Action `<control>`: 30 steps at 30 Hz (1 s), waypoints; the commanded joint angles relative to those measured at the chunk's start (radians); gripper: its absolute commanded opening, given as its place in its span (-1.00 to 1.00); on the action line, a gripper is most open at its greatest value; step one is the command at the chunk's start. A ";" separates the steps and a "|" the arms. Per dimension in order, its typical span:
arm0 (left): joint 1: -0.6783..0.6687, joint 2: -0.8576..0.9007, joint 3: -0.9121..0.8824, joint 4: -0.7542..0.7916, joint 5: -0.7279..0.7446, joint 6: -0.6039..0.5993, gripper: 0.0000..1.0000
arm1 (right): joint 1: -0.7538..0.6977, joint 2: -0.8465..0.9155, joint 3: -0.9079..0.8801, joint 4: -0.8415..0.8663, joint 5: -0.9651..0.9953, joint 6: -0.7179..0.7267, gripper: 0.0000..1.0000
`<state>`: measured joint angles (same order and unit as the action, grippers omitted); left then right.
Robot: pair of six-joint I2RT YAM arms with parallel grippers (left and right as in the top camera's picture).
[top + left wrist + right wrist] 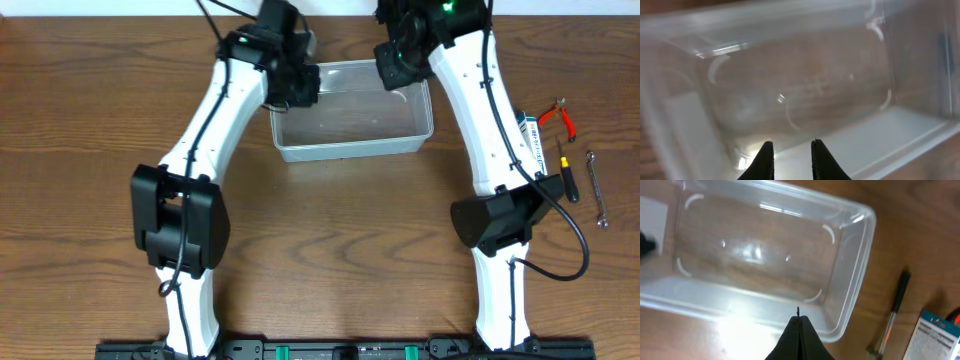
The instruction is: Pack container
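Observation:
The container (352, 148) is a clear plastic tub with rounded corners, standing at the back middle of the wooden table with nothing seen inside. My left gripper (300, 88) hangs over its back left corner. In the left wrist view the left gripper (791, 147) is open by a narrow gap, with only the container's pale wall (920, 131) showing beyond. My right gripper (397, 72) is at the back right corner. In the right wrist view the right gripper (798, 317) is shut, its tips pressed together over the inner side of the container's long wall (860, 260).
Right of the tub lie red-handled pliers (560, 115), a small blue-and-white box (527, 130), a black screwdriver (567, 172) and a slim metal wrench (596, 188). The screwdriver (895, 310) and box (932, 335) also show in the right wrist view.

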<state>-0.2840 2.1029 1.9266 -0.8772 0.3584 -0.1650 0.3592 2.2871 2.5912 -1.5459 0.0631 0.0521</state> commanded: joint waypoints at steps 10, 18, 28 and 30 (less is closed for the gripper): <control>0.200 -0.139 0.024 0.037 -0.012 -0.093 -0.66 | 0.002 0.006 -0.018 -0.040 -0.051 0.014 -0.98; 0.272 -0.149 0.023 0.007 -0.013 -0.092 -0.66 | 0.002 0.006 -0.177 -0.007 -0.054 0.014 -0.98; 0.330 -0.149 0.023 -0.019 -0.013 -0.091 -0.66 | -0.001 0.006 -0.345 0.096 -0.053 -0.002 -0.97; 0.341 -0.149 0.023 -0.027 -0.013 -0.091 -0.46 | -0.002 0.006 -0.368 0.104 -0.053 -0.001 -0.97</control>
<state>0.0395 1.9621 1.9274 -0.8955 0.3580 -0.2543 0.3595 2.2887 2.2475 -1.4467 0.0147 0.0521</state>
